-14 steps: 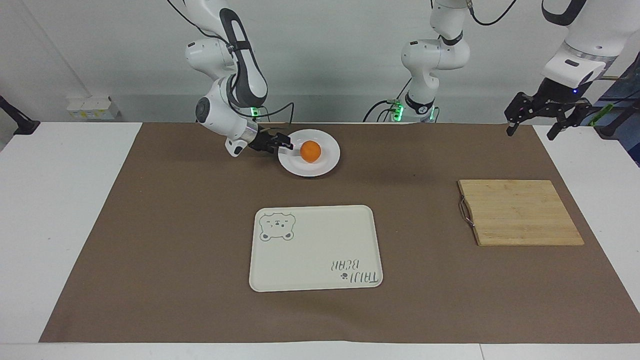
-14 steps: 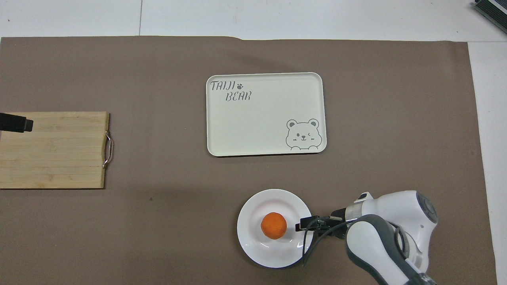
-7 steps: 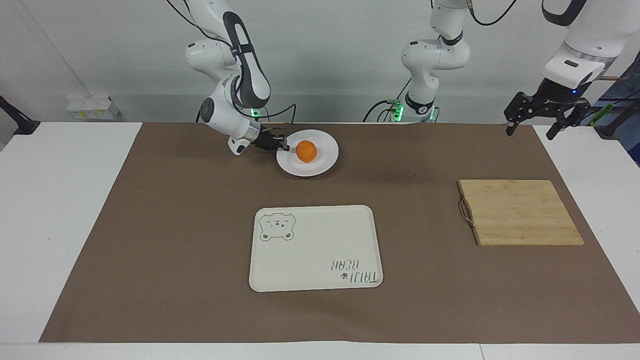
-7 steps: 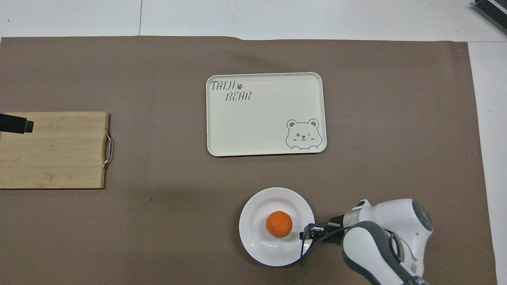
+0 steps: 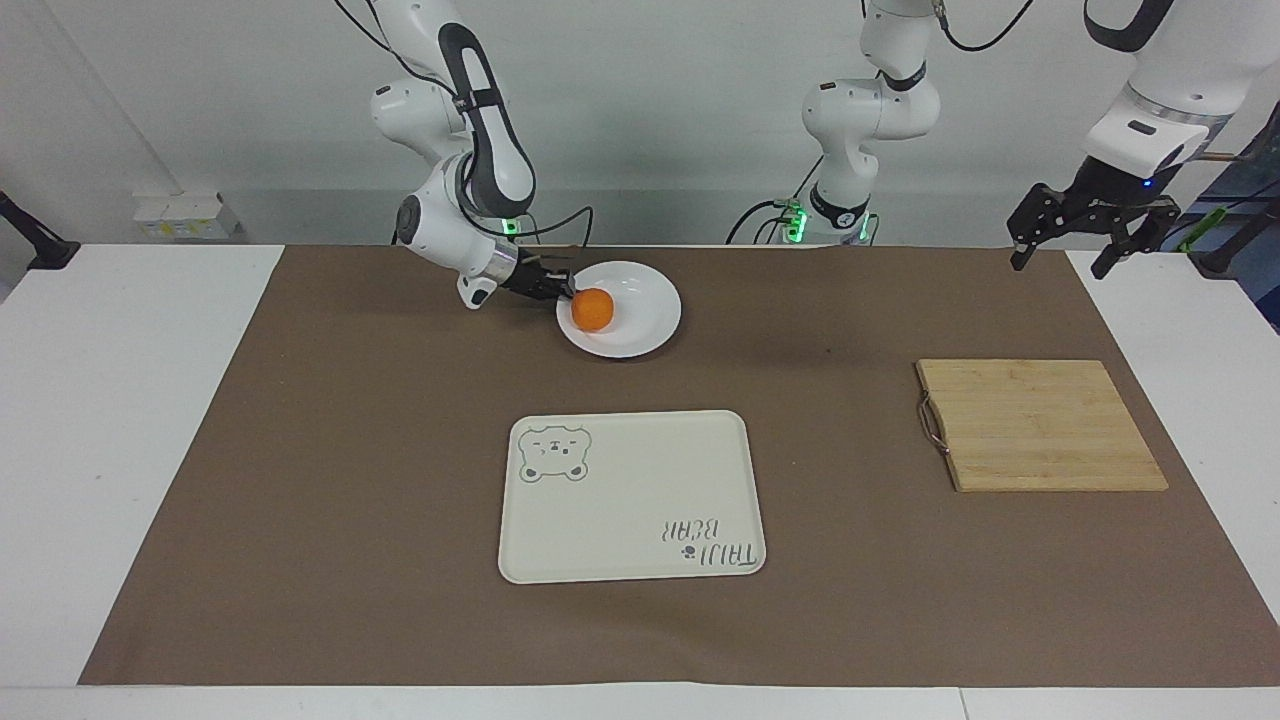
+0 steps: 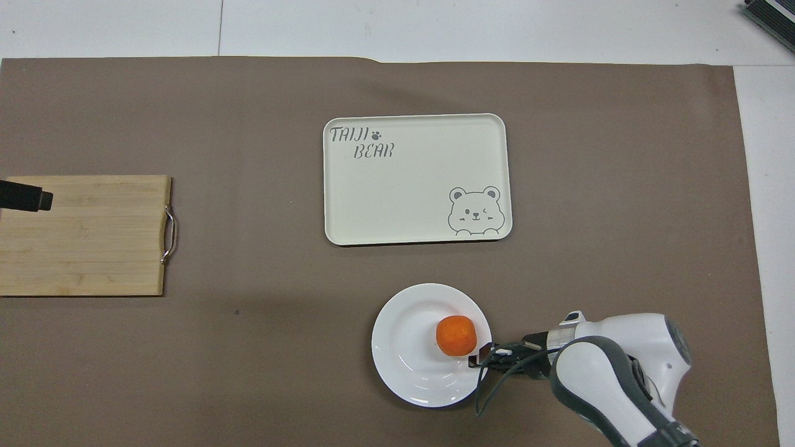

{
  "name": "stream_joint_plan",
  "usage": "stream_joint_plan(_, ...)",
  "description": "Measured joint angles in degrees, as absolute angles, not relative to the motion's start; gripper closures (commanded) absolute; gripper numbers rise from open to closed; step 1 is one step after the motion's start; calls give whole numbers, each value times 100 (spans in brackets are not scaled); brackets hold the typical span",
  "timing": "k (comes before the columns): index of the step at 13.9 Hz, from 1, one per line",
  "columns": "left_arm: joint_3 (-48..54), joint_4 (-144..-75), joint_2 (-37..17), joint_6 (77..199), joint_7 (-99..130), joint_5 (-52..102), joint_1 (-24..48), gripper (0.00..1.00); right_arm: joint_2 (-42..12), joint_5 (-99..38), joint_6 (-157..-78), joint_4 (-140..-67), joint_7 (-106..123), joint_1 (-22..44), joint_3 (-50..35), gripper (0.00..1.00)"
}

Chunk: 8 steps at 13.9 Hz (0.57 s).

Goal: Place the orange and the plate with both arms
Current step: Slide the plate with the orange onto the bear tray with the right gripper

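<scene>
Right pincer [image 5: 566, 291] sitting clamped on rim of round glossy white plate [image 5: 640, 325] near robots, toward right arm's end of tabletop; small bright-orange fruit [image 5: 592, 310] lying on plate beside pinched rim; left pincer [image 5: 1062, 256] hanging wide open, waiting above tabletop's edge near bamboo cutting board [image 5: 1040, 425]

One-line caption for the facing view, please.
Right gripper shut on the plate rim beside the orange; left gripper waits.
</scene>
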<state>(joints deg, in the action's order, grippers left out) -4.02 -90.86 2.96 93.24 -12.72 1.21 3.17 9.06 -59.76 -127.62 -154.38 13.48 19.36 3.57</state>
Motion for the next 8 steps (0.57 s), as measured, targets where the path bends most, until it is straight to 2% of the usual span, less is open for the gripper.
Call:
stream_joint_plan(4, -402, -9086, 296, 9323, -1272, 121, 317, 0, 783, -5976, -12469, -14738, 1382, 1350, 376, 100)
stream_joint_plan(8, -402, -9086, 296, 9320, -1272, 121, 317, 0, 20, -6000, -12502, -13679, 1650, 1035, 383, 100)
